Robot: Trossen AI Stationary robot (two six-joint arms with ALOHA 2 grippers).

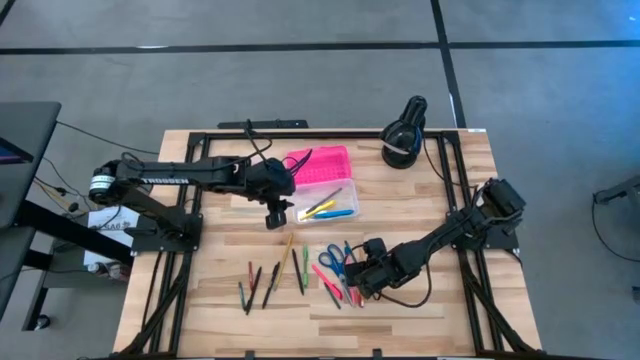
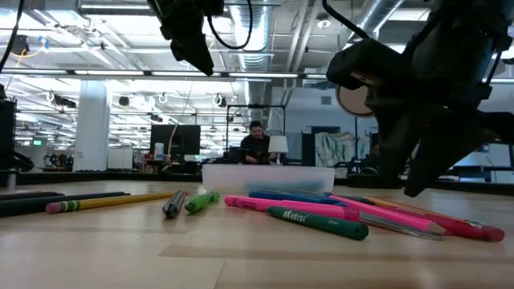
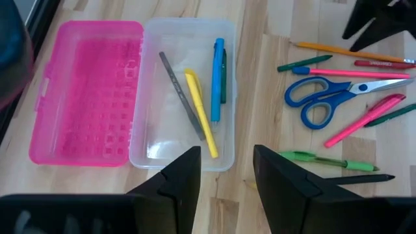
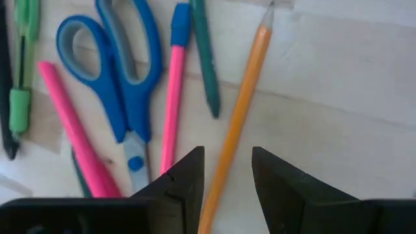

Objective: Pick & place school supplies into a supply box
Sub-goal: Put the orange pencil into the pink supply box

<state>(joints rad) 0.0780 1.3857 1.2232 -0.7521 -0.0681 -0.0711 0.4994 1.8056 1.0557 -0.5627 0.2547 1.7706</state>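
Observation:
The supply box lies open at the table's far middle, its pink lid (image 1: 320, 163) flat beside its clear base (image 1: 328, 204). The base (image 3: 188, 91) holds a grey, a yellow, a blue and a green pen. My left gripper (image 1: 277, 214) hangs open and empty above the base's left end, as the left wrist view (image 3: 225, 175) shows. Blue-handled scissors (image 1: 331, 258) and several pens lie on the table's near half. My right gripper (image 1: 358, 281) is open and low over them. Its fingers stand on either side of an orange pencil (image 4: 242, 97). My right gripper's open fingers (image 4: 185, 175) come from above and stand on either side of the orange pencil's shaft (image 4: 218, 172), across it. The pencil lies flat on the table. I cannot tell whether a finger touches it.
A black lamp (image 1: 404, 132) stands at the far right corner. A second group of pens and pencils (image 1: 270, 281) lies near the front, left of the scissors. Pink pens (image 4: 71, 130) and a green pen (image 4: 205, 58) lie close beside the orange pencil.

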